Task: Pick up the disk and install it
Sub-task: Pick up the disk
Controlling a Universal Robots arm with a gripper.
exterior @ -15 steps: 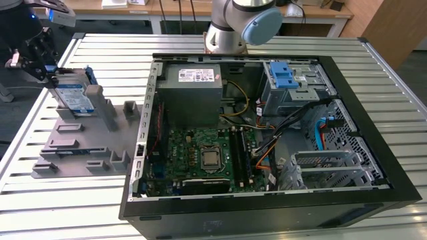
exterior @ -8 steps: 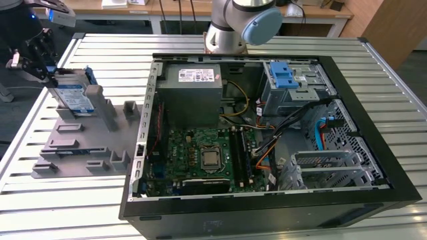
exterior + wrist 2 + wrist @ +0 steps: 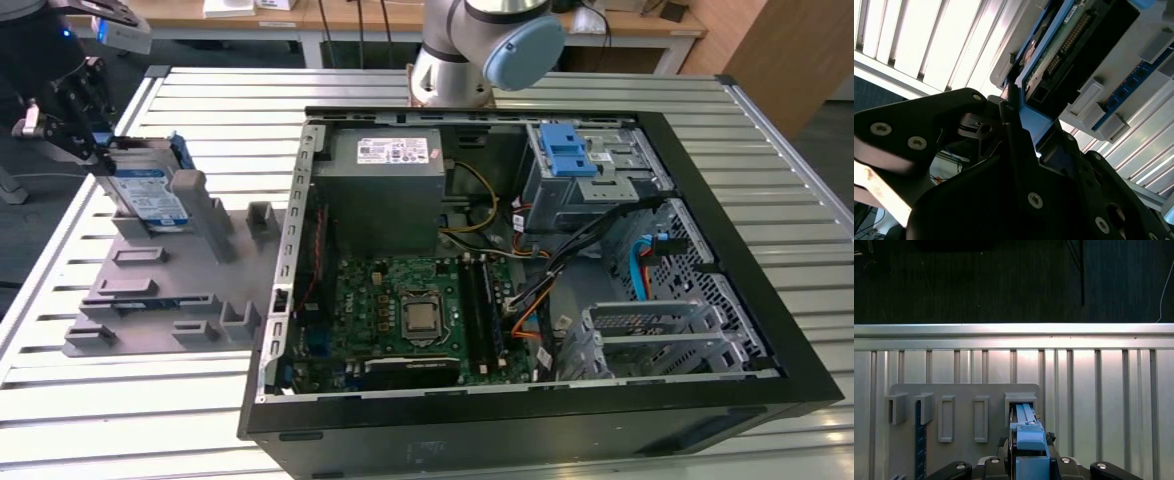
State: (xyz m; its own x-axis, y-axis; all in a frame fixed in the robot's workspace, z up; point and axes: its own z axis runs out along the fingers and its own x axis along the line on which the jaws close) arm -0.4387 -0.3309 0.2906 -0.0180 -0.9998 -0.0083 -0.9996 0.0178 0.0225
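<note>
The disk (image 3: 144, 188), a silver drive with a white-and-blue label in a blue carrier, stands on edge in a slot of the grey fixture (image 3: 147, 290) at the exterior view's left. My gripper (image 3: 98, 150) is at its upper end, with the black fingers shut on the blue carrier. In the second wrist view the gripper (image 3: 1030, 122) clamps the carrier's blue end, and the disk (image 3: 1064, 45) shows its green circuit board beyond it. In the first wrist view the disk's (image 3: 1026, 432) blue carrier runs into a slot of the fixture (image 3: 964, 390).
An open black computer case (image 3: 747, 390) lies on the slatted metal table (image 3: 120, 400). Inside it are a grey power-supply box (image 3: 387, 170), a motherboard (image 3: 414, 310) and a grey drive cage (image 3: 587, 175) with blue latches. The arm's base (image 3: 467, 60) stands behind the case.
</note>
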